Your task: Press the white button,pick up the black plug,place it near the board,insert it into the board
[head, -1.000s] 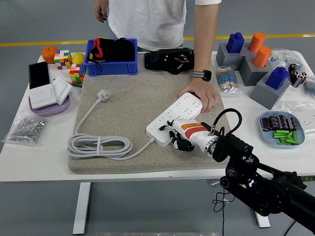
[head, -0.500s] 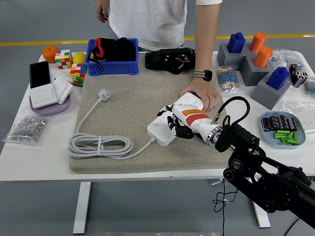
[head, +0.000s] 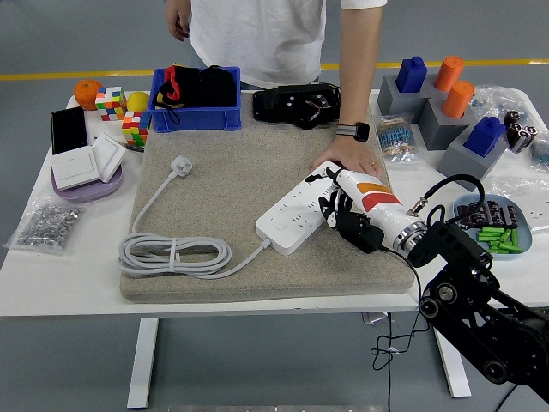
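1. A black plug can be made out; the right hand (head: 345, 210) hovers over the far end of the white power strip (head: 305, 209), its dark fingers curled downward, and I cannot tell whether they grip anything.
2. Such a plug is likely light, rigid and smooth; hold its body by the sides, prongs free.
3. The power strip lies on the grey mat (head: 225, 184), steadied at its far end by a person's hand (head: 353, 165).
4. Its white cable (head: 174, 254) coils left of the strip.

White table (head: 77, 275) on grey floor (head: 69, 360), yellow line (head: 77, 75).
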